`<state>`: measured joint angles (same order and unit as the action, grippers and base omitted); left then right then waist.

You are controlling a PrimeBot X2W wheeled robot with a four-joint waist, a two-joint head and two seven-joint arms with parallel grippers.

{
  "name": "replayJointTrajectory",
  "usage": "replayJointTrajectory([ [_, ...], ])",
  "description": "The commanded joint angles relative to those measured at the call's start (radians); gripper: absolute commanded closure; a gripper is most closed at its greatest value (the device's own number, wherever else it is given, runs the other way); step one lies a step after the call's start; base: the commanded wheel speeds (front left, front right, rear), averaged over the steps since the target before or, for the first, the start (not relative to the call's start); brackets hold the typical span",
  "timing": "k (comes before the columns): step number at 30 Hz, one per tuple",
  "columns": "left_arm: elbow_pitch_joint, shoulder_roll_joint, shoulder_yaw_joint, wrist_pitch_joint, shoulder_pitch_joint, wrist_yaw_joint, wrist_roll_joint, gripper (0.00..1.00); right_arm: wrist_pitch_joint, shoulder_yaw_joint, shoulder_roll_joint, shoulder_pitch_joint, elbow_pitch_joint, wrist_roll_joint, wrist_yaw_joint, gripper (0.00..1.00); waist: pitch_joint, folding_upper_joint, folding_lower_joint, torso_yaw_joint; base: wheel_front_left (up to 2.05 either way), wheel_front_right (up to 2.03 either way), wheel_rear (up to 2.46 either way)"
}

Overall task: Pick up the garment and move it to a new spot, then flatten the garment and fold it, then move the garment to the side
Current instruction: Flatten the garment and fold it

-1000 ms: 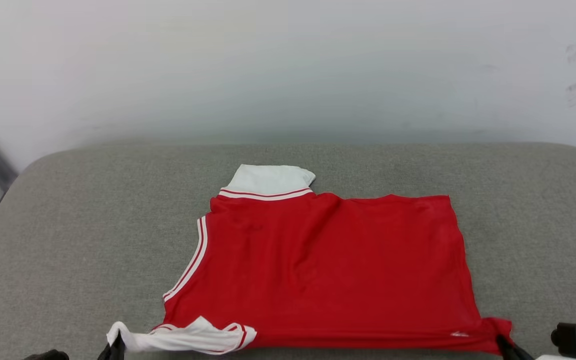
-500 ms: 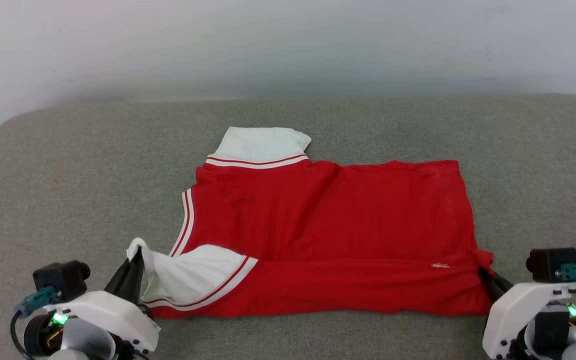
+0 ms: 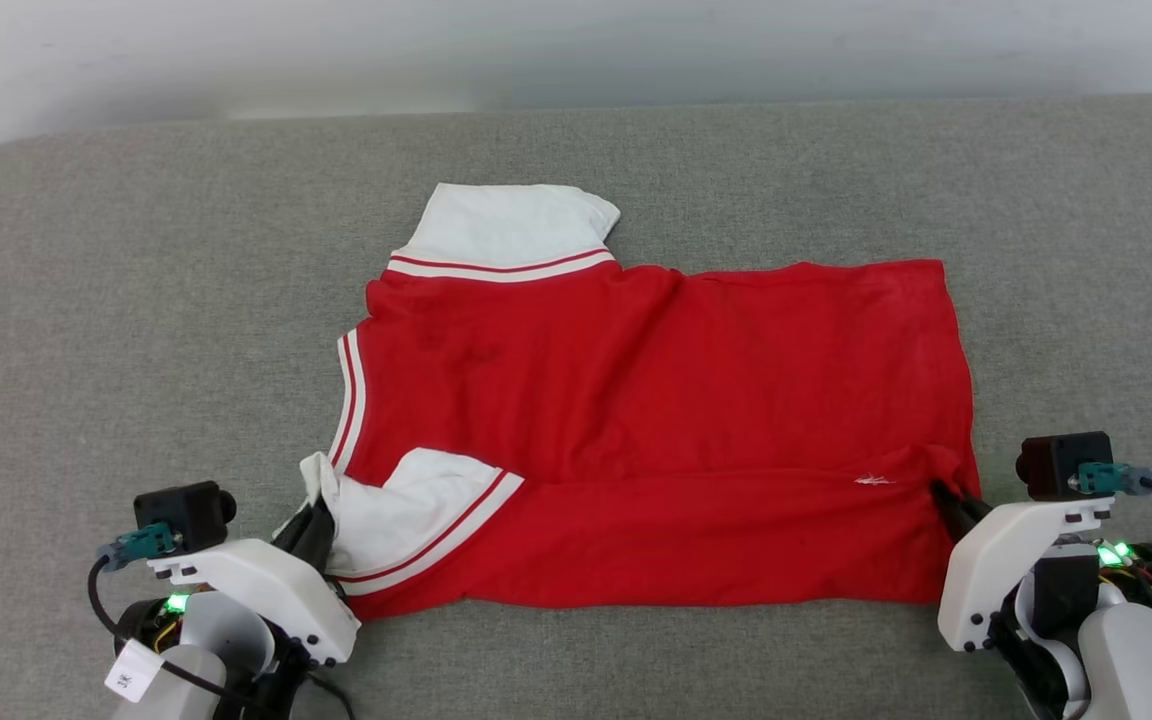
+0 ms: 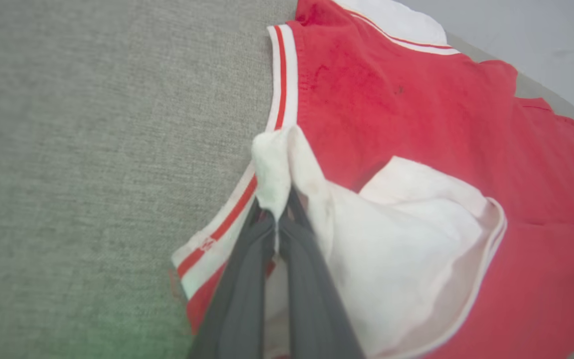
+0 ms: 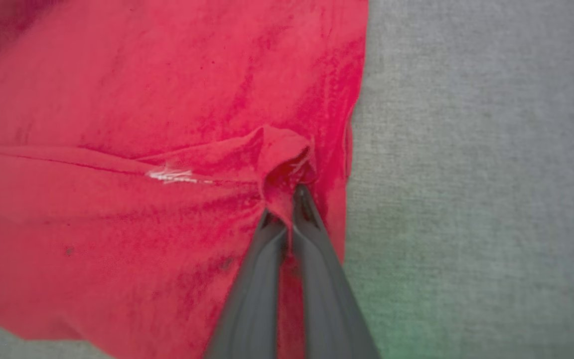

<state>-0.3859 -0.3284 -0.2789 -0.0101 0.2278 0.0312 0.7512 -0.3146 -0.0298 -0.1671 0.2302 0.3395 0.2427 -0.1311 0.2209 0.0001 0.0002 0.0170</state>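
A grey padded surface (image 3: 86,300) stretches wide in front of the robot, with a pale wall (image 3: 536,40) along its far edge. The garment (image 3: 656,400) lies near the middle of it, a red shirt spread sideways with its plain face up. Its collar end is toward the robot's left and its hem toward the right.

The head view takes in the whole shirt. The near strip is doubled back over the body, and its edge runs across from one claw to the other. The far sleeve (image 3: 506,225) lies flat and white beyond a striped band. The near sleeve (image 3: 406,510) is turned up onto the red cloth.

The left claw (image 3: 314,520) is at the near left corner. Its wrist view gives the close detail: the two dark fingers are pressed together on a bunched tip of that white sleeve (image 4: 274,209).

The right claw (image 3: 939,490) is at the near right corner. In its wrist view it is clamped on a puckered fold of red hem (image 5: 287,204), just beside a small white mark (image 5: 170,174) on the cloth.
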Motion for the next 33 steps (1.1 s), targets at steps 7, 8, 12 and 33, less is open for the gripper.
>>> replayJointTrajectory([
  [7,-0.042,0.001,0.003,-0.016,0.019,0.018,0.01,0.0,0.219,-0.01,0.008,-0.007,0.01,0.006,0.001,0.0,-0.037,-0.0001,-0.0002,0.004,0.0,0.0,0.0],
  [8,-0.04,-0.005,0.004,-0.014,0.016,0.017,0.009,0.0,0.25,-0.002,0.013,-0.016,0.009,0.005,0.001,0.0,-0.047,-0.0001,-0.0002,0.003,0.0,0.0,0.0],
  [12,-0.006,-0.043,0.012,0.024,-0.005,0.004,0.016,0.0,0.338,0.017,0.033,-0.052,-0.016,-0.011,0.001,0.0,-0.093,-0.0001,-0.0002,-0.003,0.0,0.0,0.0],
  [33,0.305,-0.294,0.015,0.65,-0.159,-0.14,0.206,0.0,0.311,0.033,0.113,-0.255,-0.341,-0.044,0.001,0.0,-0.147,-0.0001,-0.0002,-0.11,0.0,0.0,0.0],
])
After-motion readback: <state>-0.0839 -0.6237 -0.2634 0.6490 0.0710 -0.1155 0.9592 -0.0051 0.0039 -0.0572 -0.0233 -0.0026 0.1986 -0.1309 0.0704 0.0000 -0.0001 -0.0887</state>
